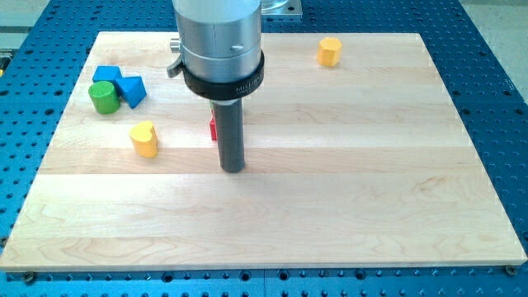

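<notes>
My tip (233, 169) rests on the wooden board (330, 206) near its middle, a little toward the view's left. A red block (213, 128) sits just behind the rod, mostly hidden by it, so its shape cannot be made out. A yellow heart-shaped block (144, 139) lies to the left of the tip, well apart from it. Further left and up, a green cylinder (103, 97) touches a blue triangular block (132, 90) and another blue block (106, 74) behind it.
An orange-yellow hexagonal block (329, 51) stands alone near the board's top edge, right of centre. The arm's grey and black body (219, 41) hangs over the upper middle of the board. A blue perforated table (495, 82) surrounds the board.
</notes>
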